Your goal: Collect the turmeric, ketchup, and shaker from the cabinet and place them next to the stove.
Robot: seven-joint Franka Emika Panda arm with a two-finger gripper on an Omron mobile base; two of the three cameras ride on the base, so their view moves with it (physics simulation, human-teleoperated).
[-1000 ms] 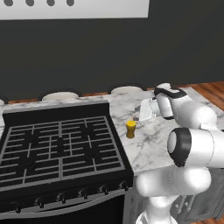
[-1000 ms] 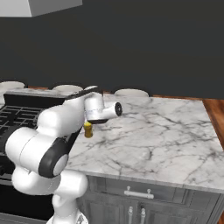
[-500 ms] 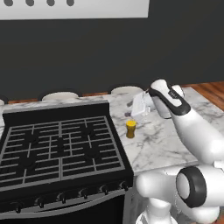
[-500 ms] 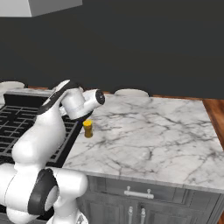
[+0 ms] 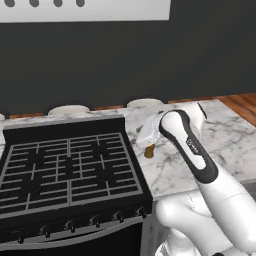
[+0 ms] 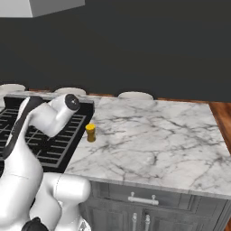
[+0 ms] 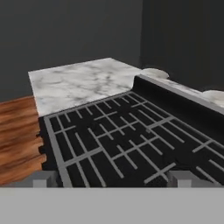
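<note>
While its jaws stood wide apart with nothing between them, the gripper [image 7: 112, 179] pointed low over the black grates of the stove [image 5: 70, 170], with marble counter [image 7: 78, 83] beyond the stove's far side. Just beside the stove, the turmeric [image 6: 90, 132] stood upright on the marble counter, apart from the gripper

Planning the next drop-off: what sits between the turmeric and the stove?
Nothing: bare marble between the turmeric and the stove edge, seen in the right base view.
</note>
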